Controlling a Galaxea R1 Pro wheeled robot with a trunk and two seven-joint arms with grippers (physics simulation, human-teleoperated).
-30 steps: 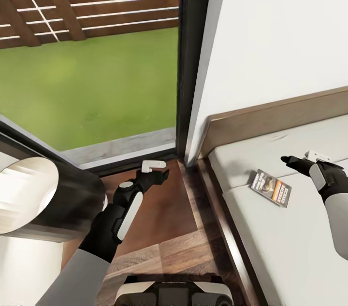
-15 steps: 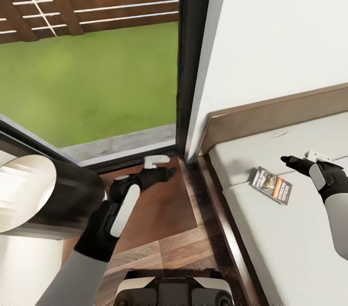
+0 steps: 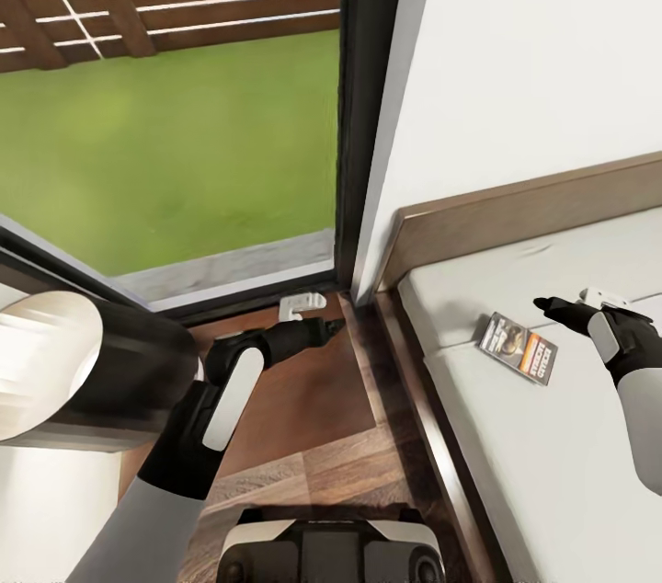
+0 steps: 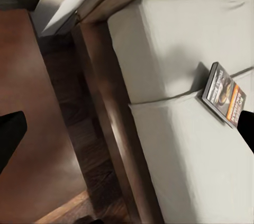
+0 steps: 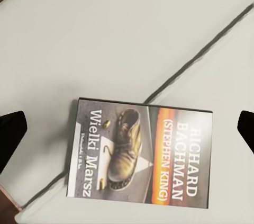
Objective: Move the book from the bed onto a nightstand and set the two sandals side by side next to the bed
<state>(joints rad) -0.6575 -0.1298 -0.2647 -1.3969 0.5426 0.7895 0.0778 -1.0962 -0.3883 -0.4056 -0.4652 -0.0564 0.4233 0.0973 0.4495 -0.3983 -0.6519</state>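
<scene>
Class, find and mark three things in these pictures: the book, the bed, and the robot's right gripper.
book (image 5: pixel 142 153): right wrist view, middle of its cover.
bed (image 3: pixel 515 473): head view, bare mattress below the book.
right gripper (image 3: pixel 552 304): head view, at its dark fingertips above the mattress.

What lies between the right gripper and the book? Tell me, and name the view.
Only bare mattress: in the head view the right gripper hovers just beyond the book, which lies flat on the bed, with nothing between them.
</scene>
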